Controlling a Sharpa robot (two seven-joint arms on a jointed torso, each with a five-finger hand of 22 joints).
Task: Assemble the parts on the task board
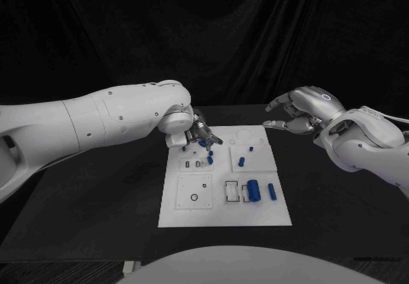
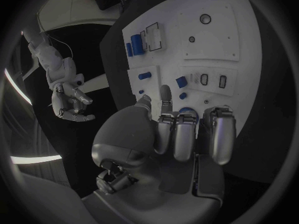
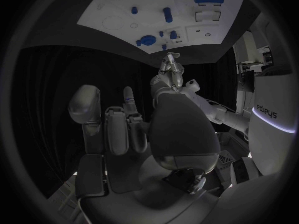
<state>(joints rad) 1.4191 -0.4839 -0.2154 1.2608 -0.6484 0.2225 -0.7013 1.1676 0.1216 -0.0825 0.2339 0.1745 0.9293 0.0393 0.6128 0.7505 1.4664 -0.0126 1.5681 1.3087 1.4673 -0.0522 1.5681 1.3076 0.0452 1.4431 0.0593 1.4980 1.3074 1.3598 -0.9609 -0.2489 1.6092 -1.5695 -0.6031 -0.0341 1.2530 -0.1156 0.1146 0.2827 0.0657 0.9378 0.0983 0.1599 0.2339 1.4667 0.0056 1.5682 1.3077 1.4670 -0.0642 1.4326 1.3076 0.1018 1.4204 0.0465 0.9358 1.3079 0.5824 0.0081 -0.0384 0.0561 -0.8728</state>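
Over the task board's [image 1: 223, 216] far-left section, the left hand [image 1: 198, 135] has nothing between its fingertips. The right hand [image 1: 300, 112] hovers beyond the board's far-right corner above the tabletop [image 1: 102, 213], fingers curled, holding nothing.

white arms [image 1: 94, 121], silver many-fingered hands [image 1: 300, 112].

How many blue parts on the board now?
9: two cylinders side by side at the near right, two small ones mid-right, two mid-board, three by the left hand. That hand may hide more.
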